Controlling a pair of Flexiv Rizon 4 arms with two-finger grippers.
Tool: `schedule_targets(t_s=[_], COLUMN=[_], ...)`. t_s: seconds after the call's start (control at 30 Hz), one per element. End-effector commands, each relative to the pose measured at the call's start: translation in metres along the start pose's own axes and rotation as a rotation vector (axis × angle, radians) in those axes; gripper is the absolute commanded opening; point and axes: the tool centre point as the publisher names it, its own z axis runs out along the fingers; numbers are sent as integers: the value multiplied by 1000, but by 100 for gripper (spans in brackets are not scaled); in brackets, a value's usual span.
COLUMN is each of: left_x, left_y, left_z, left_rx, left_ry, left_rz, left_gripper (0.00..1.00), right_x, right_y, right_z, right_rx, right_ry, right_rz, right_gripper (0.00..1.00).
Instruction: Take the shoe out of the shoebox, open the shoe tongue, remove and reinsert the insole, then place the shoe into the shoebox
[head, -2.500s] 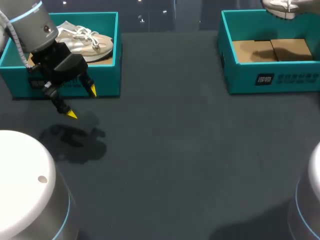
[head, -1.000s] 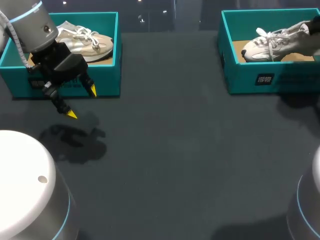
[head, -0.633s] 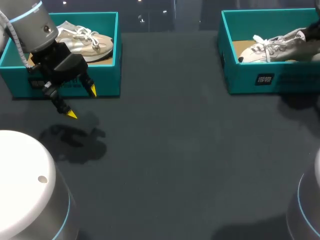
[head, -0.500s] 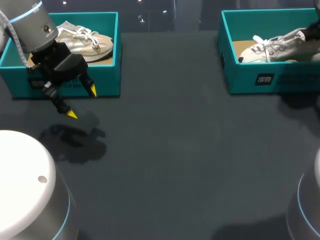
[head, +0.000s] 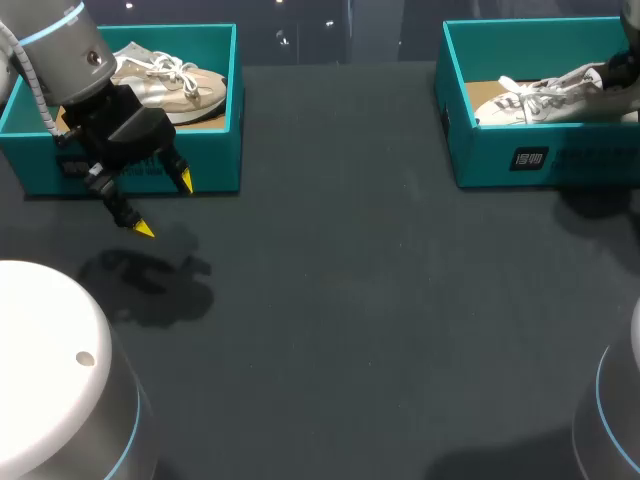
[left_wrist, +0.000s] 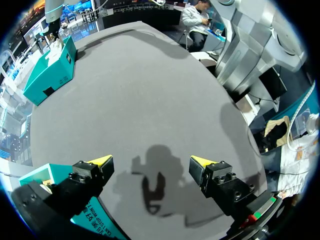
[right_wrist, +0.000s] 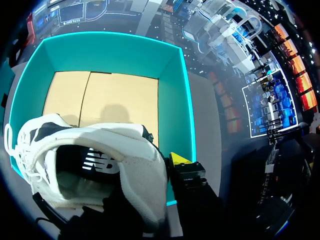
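Since the earliest frame the shoe (head: 545, 92) has come down from above the far rim into the right box (head: 540, 158); the left arm has not moved. The shoe now lies low in the box, toe to the left, heel raised at the right. The right end effector (right_wrist: 155, 172) grips the shoe at the heel: one yellow tip (right_wrist: 177, 160) shows just outside the heel collar, the other is hidden by the shoe. The left end effector (head: 165, 205) hangs over the table (head: 350, 300) just in front of the left box (head: 210, 160), fingers wide apart, holding and touching nothing. A second shoe (head: 170, 80) lies in the left box.
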Motion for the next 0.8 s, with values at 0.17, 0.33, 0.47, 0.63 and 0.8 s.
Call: schedule_targets(t_s=[0.17,0.33,0.47,0.63,0.8], left_x=[1,1,1,1,1], left_y=[1,1,1,1,1], left_z=[0,0,0,0,0], left_rx=[-2,-2,-2,-2,-2], left_ry=[0,0,0,0,0], left_rz=[1,1,1,1,1], left_gripper=[100,100,100,100,100], right_x=[7,10,14,15,8], right_y=[-4,-8,-9,-8,-5], right_z=[12,21,28,38,42], right_rx=[10,10,17,35,56], right_ry=[0,1,1,14,11], right_rz=[-14,-18,-19,-4,12], right_gripper=[0,0,0,0,0])
